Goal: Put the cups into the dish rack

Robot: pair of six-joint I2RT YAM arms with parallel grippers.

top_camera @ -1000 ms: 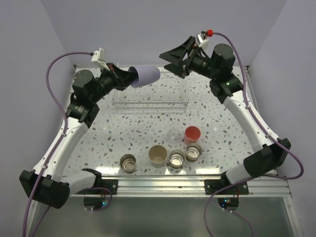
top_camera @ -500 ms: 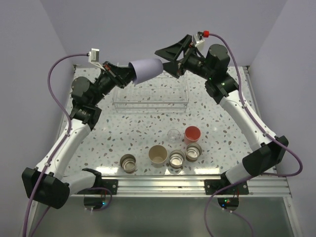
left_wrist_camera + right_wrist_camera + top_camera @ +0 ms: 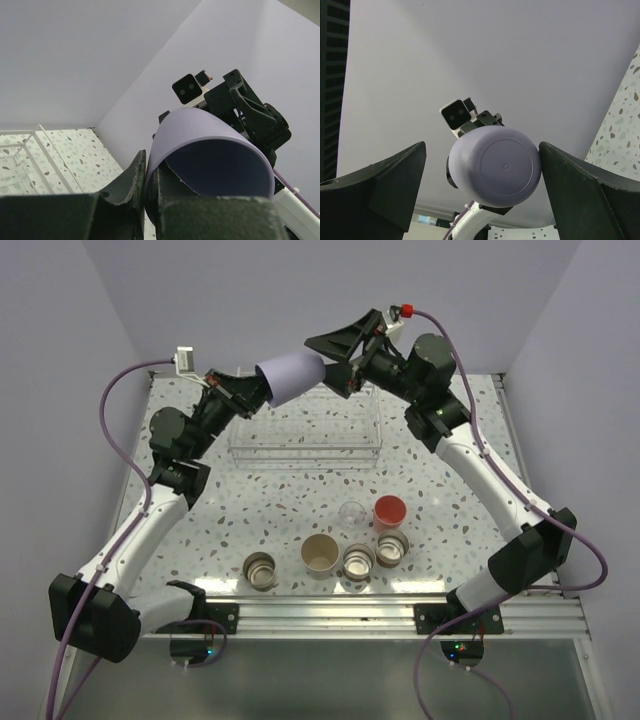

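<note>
1. The left arm rises from its base and bends at the elbow, with its wrist lifted high above the table [image 3: 250,500] and pointing toward the other arm.
2. The left gripper [image 3: 248,392] is clenched on the rim of the lavender cup [image 3: 292,377]. In the left wrist view one finger [image 3: 134,181] presses the outside of the wall and the other sits inside the mouth.
3. The lavender cup lies on its side in the air. Its mouth faces back toward the left wrist and its base points away from that gripper.
4. The right arm reaches up and across in a long arc, its wrist raised to much the same height and turned to face the left gripper.
5. The right gripper [image 3: 320,362] stands wide open and holds nothing. In its wrist view the cup's round base [image 3: 500,167] shows between the two spread fingers; whether it touches either cannot be told.
6. The dish rack [image 3: 300,452] sits on the table below both grippers.
7. Six other cups [image 3: 358,560] stand well apart from both grippers, toward the arm bases.
</note>
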